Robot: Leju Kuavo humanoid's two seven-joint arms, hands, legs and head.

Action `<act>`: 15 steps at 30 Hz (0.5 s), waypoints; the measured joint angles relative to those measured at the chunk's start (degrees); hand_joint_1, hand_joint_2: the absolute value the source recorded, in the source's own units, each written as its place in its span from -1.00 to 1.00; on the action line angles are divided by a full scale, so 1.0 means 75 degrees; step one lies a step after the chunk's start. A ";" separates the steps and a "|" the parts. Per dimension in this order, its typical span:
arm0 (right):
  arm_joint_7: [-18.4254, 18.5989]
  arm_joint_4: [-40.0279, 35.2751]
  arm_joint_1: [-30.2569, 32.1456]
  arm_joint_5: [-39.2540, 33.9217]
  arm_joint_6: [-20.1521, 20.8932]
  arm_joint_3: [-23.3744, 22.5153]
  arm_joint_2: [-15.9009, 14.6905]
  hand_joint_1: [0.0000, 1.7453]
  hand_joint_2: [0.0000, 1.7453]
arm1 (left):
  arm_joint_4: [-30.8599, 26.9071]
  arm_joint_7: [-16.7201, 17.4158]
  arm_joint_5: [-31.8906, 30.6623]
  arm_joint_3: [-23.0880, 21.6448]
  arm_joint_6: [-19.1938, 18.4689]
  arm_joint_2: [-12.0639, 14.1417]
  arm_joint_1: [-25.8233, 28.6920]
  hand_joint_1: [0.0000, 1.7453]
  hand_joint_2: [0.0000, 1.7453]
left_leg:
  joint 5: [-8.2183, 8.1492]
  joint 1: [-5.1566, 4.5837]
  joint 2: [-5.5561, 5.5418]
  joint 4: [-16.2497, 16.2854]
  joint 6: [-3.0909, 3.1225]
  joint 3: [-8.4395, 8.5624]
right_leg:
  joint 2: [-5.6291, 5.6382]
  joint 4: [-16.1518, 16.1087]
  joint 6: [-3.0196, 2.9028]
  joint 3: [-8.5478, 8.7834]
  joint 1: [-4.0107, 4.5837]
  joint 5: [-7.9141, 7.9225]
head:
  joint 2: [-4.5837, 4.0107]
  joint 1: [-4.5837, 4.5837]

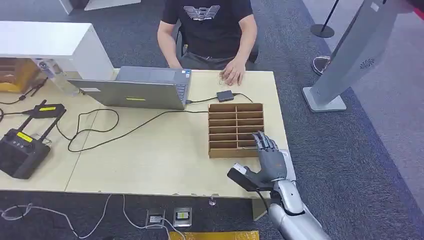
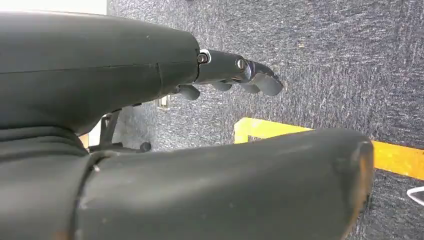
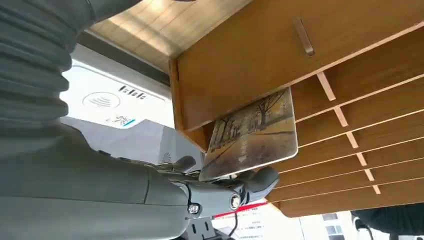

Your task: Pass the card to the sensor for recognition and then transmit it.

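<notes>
A card (image 3: pixel 255 132) printed with a tree-lined path sticks out of a slot of the wooden slotted box (image 3: pixel 300 45). My right hand (image 3: pixel 220 192) is open at the card's near end, its fingertips (image 3: pixel 262 179) over the edge. From the head view that right hand (image 1: pixel 270 157) is at the box's (image 1: pixel 235 129) near right corner, on the table's right edge. The white sensor (image 3: pixel 102 102) with a contactless mark lies flat beside the box, under my hand; a strip of it (image 1: pixel 286 159) shows there. My left hand (image 2: pixel 235 72) hangs over the carpet and holds nothing.
A person sits across the table, one hand (image 1: pixel 232 75) resting near a small black device (image 1: pixel 225 94). A laptop (image 1: pixel 140 87) and loose cables lie mid-table, a black controller (image 1: pixel 20 150) at the far left. A grey stand (image 1: pixel 345 60) rises at the right.
</notes>
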 joint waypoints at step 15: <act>0.0239 -0.0184 -0.0191 0.0055 0.0029 -0.0009 -0.0003 -1.00 1.00 | -0.0003 0.0003 -0.0009 0.0000 0.0073 -0.0015 0.0006 -1.00 -1.00 | 0.0000 0.0000 0.0000 0.0001 0.0000 0.0001 | 0.0001 0.0000 0.0000 0.0000 0.0000 0.0000 | 0.0000 0.0000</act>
